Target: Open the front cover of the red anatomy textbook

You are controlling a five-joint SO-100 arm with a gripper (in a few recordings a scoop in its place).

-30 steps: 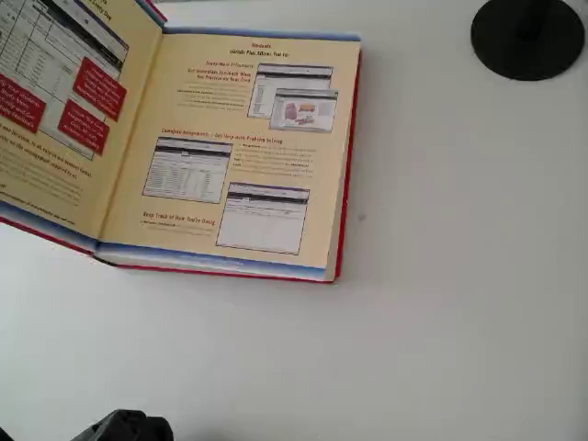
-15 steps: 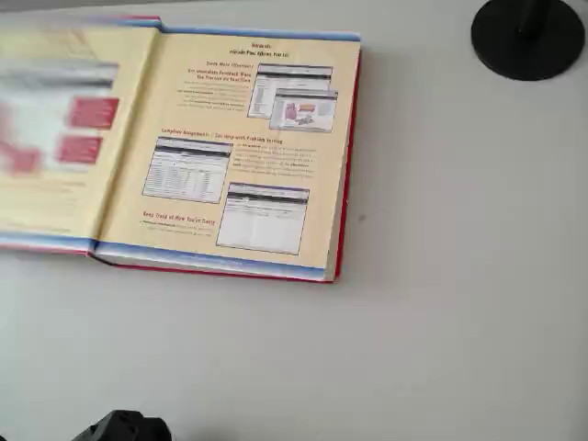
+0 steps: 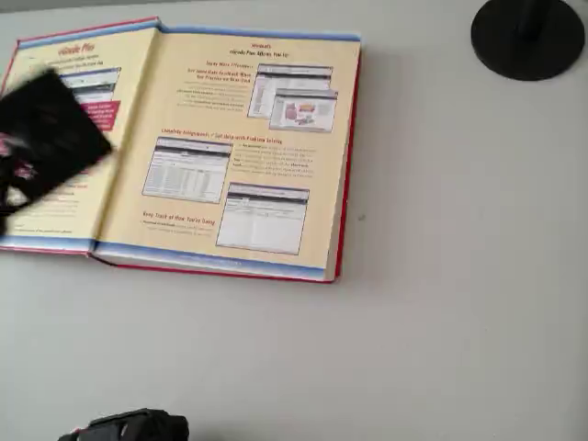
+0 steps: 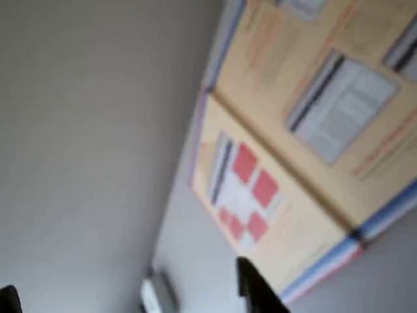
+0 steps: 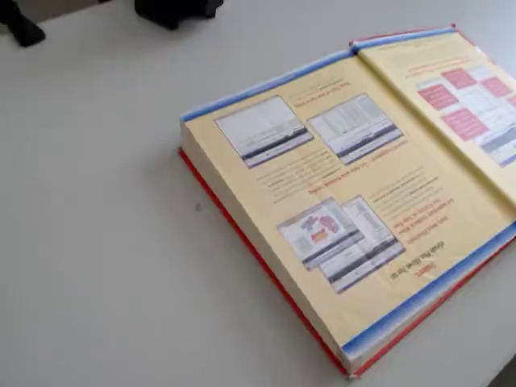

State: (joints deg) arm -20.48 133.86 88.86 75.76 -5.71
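The front cover lies swung fully open, flat on the counter, left of the spine fold in the overhead view. Its cream-yellow inner face is up, with red boxes visible in the fixed view. The textbook itself rests flat at the upper left of the counter, long axis running roughly top to bottom in the overhead view, red edge along its right side. By these frames, the opening appears complete.

The gripper shows as a dark, motion-blurred mass over the left part of the cover, above its red boxes. The blur prevents judging whether it touches the cover. From the gripper, the book block lies to the right, across the spine fold. In the wrist view, two dark finger tips sit at the lower edge with a wide gap of counter between them, so the gripper appears spread apart and holds nothing.

Legible writing is limited. The right endpaper carries red headings and screenshot pictures; the lowest heading seems to read "Keep Track of How You're Doing". The rest is too small to read.

A black round base stands well right of the book, at the upper right corner.
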